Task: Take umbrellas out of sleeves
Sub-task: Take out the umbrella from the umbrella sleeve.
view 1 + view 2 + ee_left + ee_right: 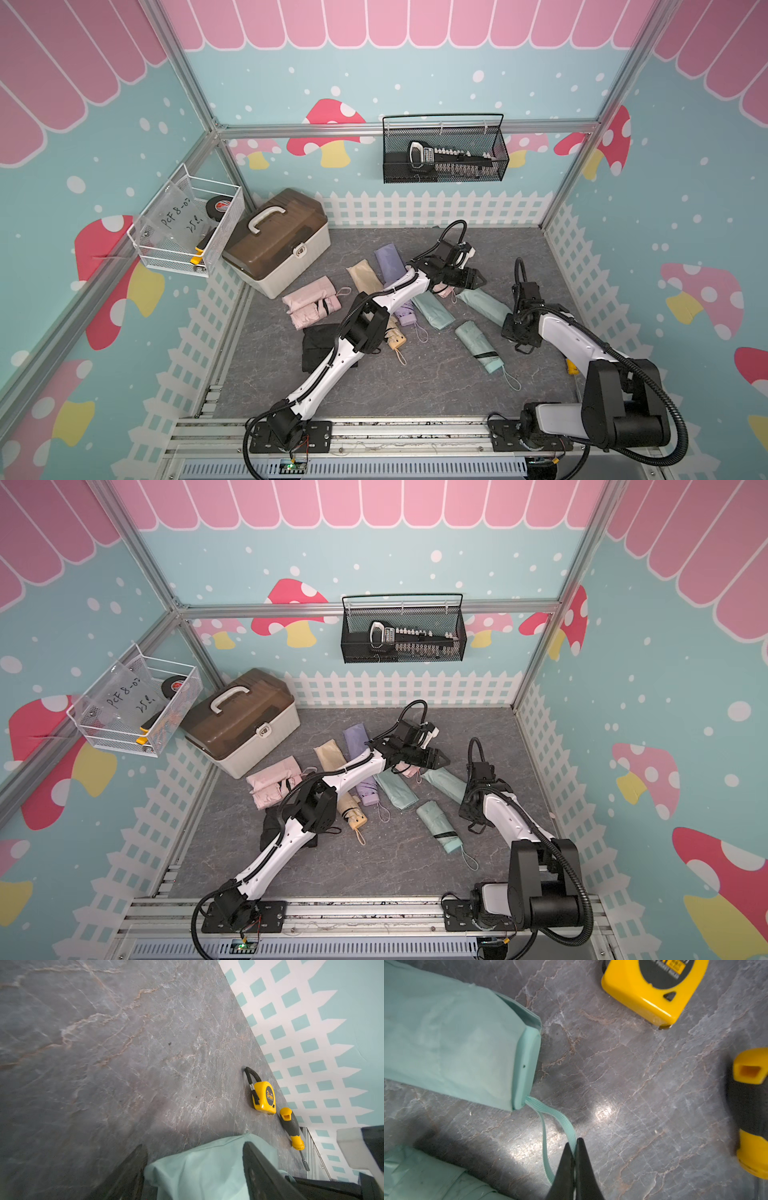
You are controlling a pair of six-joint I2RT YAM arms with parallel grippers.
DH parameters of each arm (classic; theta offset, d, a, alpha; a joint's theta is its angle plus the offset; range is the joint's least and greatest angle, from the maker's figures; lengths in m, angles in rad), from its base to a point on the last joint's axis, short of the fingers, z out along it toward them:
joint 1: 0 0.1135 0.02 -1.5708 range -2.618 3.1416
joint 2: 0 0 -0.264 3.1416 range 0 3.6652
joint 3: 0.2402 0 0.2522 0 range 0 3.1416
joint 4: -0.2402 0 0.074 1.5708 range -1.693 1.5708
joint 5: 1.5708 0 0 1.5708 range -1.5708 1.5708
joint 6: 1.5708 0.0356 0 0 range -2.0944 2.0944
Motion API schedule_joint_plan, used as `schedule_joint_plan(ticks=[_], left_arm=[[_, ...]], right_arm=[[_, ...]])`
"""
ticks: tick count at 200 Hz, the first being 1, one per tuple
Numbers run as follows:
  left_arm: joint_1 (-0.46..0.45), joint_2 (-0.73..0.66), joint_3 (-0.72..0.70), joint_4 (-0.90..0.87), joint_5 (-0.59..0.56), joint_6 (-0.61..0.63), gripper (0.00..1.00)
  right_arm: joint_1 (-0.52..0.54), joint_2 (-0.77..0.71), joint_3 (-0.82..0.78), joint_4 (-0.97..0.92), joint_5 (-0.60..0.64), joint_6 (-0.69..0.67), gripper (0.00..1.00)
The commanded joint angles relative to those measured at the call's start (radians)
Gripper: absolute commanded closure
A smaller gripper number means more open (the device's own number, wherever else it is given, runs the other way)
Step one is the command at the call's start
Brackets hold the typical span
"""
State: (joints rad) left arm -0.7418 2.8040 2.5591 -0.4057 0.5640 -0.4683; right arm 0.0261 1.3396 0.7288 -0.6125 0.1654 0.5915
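Note:
A mint sleeve (484, 305) with a mint umbrella inside lies on the grey floor, right of centre. The umbrella's handle (527, 1064) pokes out of the sleeve's open end. My right gripper (574, 1142) is shut on that umbrella's mint wrist loop (562, 1124). My left gripper (194, 1165) is at the sleeve's closed far end (207, 1163), open, with its fingers either side of the fabric. A bare mint umbrella (478, 345), an empty mint sleeve (432, 309), and lilac, beige, pink and black ones lie in the middle and to the left.
A yellow tape measure (264, 1098) and a yellow-black screwdriver (291, 1128) lie by the right wall, close to my right gripper. A beige toolbox (276, 241) stands at the back left. A white wire basket (187, 226) and a black mesh basket (444, 149) hang on the walls.

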Motion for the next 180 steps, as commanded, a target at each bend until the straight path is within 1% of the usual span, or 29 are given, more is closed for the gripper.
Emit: schedule_joint_plan(ticks=[1, 14, 29, 37, 61, 86, 101, 113, 126, 153, 165, 180], left_arm=[[-0.008, 0.045, 0.028, 0.019, 0.035, -0.025, 0.37], [-0.008, 0.051, 0.026, 0.022, 0.059, -0.035, 0.43], [-0.008, 0.051, 0.019, 0.036, 0.081, -0.049, 0.55], [-0.008, 0.049, 0.014, 0.045, 0.092, -0.057, 0.64], [-0.004, 0.03, -0.005, 0.068, 0.1, -0.071, 1.0], [0.006, -0.001, -0.016, 0.091, 0.098, -0.078, 1.0], [0.012, -0.034, -0.02, 0.088, 0.094, -0.039, 1.0], [0.012, -0.075, -0.027, 0.053, 0.093, 0.078, 1.0], [0.009, -0.126, -0.044, -0.008, 0.055, 0.231, 1.0], [-0.003, -0.162, 0.002, -0.193, -0.004, 0.538, 1.0], [-0.027, -0.178, -0.004, -0.289, -0.077, 0.719, 1.0], [-0.075, -0.222, -0.099, -0.323, -0.207, 0.967, 1.0]], right_arm=[[-0.003, -0.008, -0.004, -0.001, 0.003, -0.005, 1.0], [-0.003, -0.01, -0.005, -0.001, 0.003, -0.005, 1.0], [-0.003, -0.011, -0.008, 0.0, 0.003, -0.005, 1.0], [-0.003, -0.012, -0.009, 0.0, 0.005, -0.005, 1.0], [-0.002, -0.014, -0.011, 0.004, 0.003, -0.005, 1.0], [-0.003, -0.016, -0.015, 0.005, 0.004, -0.005, 1.0], [-0.002, -0.02, -0.017, -0.001, 0.024, -0.003, 1.0], [-0.003, -0.027, -0.014, -0.016, 0.065, 0.014, 1.0], [-0.003, -0.033, -0.006, -0.043, 0.118, 0.046, 1.0], [-0.003, -0.042, 0.005, -0.048, 0.111, 0.044, 1.0], [-0.003, -0.045, 0.008, -0.044, 0.097, 0.042, 1.0], [-0.003, -0.044, 0.011, -0.038, 0.078, 0.041, 1.0]])
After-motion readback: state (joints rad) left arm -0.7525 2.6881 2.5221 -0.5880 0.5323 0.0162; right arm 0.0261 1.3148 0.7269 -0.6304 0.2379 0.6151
